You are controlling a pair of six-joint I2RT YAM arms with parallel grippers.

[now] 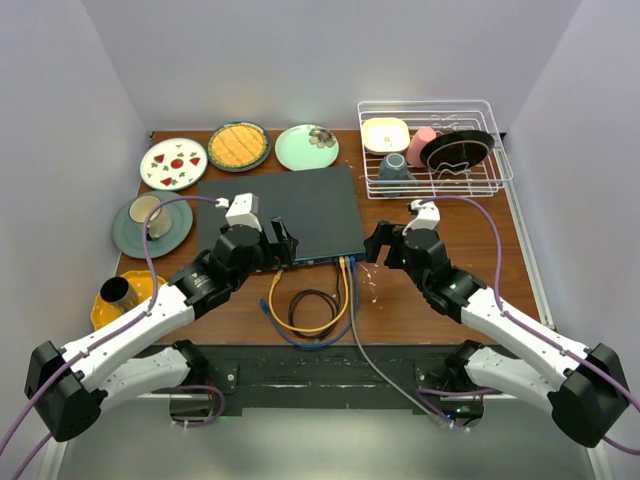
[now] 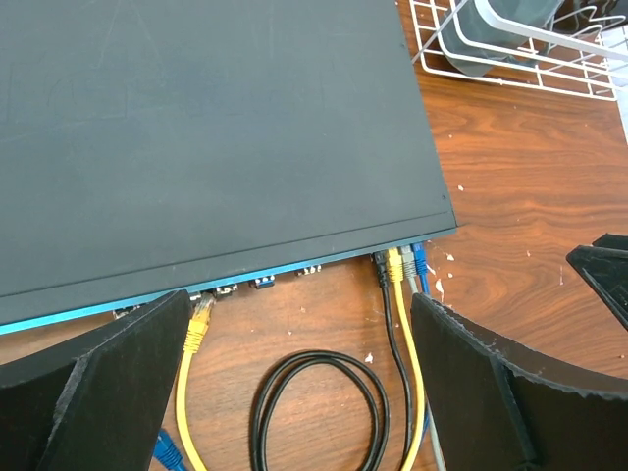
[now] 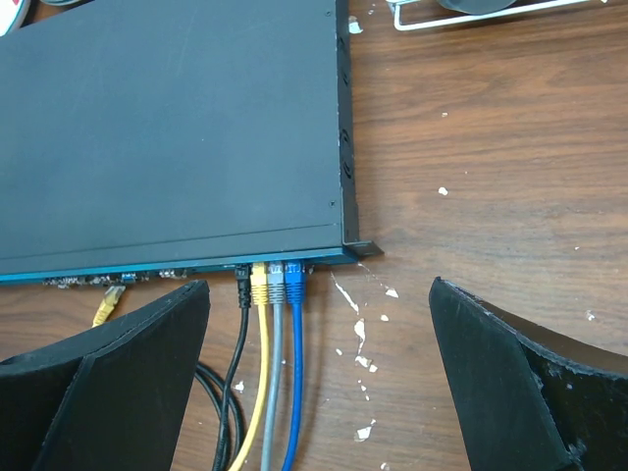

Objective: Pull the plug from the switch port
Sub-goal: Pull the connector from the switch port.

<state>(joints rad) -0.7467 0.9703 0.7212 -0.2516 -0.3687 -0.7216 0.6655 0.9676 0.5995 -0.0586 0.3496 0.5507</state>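
Observation:
The switch (image 1: pixel 285 210) is a flat dark-grey box with a thin blue front edge facing the arms. It also shows in the left wrist view (image 2: pixel 196 128) and the right wrist view (image 3: pixel 167 128). A black plug (image 3: pixel 242 285), a yellow plug (image 3: pixel 260 285), a grey plug (image 3: pixel 277 285) and a blue plug (image 3: pixel 294 285) sit in ports at its right end. Another yellow plug (image 2: pixel 200 319) lies at the front edge further left; I cannot tell whether it is seated. My left gripper (image 2: pixel 299 324) is open and empty before the front edge. My right gripper (image 3: pixel 319 294) is open and empty at the right corner.
A coiled black cable (image 1: pixel 310 305) and a loose blue plug (image 2: pixel 167 451) lie in front of the switch. A wire dish rack (image 1: pixel 500 160) stands at the back right. Plates (image 1: pixel 173 163) line the back left, with a cup on a plate (image 1: pixel 152 222).

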